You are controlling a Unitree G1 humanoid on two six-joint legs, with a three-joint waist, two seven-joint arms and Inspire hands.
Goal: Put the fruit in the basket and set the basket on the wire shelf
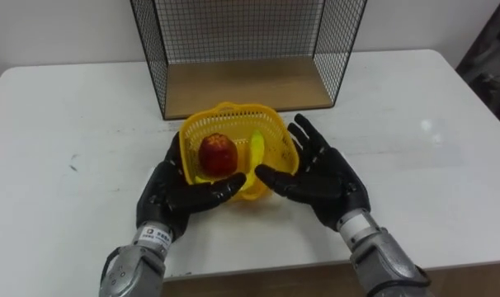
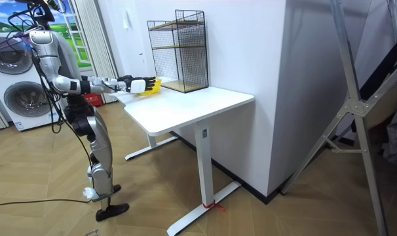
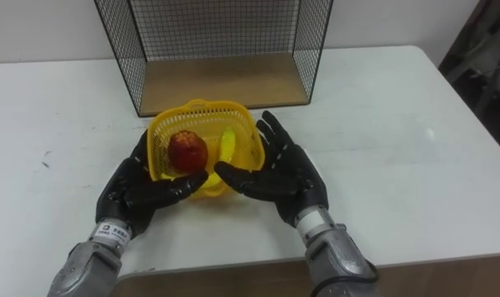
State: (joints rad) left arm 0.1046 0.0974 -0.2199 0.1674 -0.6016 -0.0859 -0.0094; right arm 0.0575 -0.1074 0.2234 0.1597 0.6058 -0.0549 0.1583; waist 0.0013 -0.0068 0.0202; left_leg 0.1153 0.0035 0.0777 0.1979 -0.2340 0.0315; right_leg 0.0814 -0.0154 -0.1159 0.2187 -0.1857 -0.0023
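The robot stands at the edge of a white counter point(image 1: 68, 107) with both arms held out over it. A yellow basket point(image 1: 276, 130) sits on the counter between its two black hands. Inside the basket there is a red apple point(image 1: 219, 153) on the left and a yellow banana point(image 1: 257, 148) next to it on the right. The left robot hand point(image 1: 172, 194) lies flat against the left side of the basket, fingers straight, and its thumb reaches along the front. The right robot hand point(image 1: 328, 177) is spread wide, palm turned to the right side of the basket, and its thumb touches the front too. The two thumbs nearly meet. The wire shelf point(image 1: 242, 82) stands just behind the basket, with its open side and wooden floor facing the robot. The basket is not on the shelf yet. Behind the robot there are two washing machines point(image 2: 15, 98)
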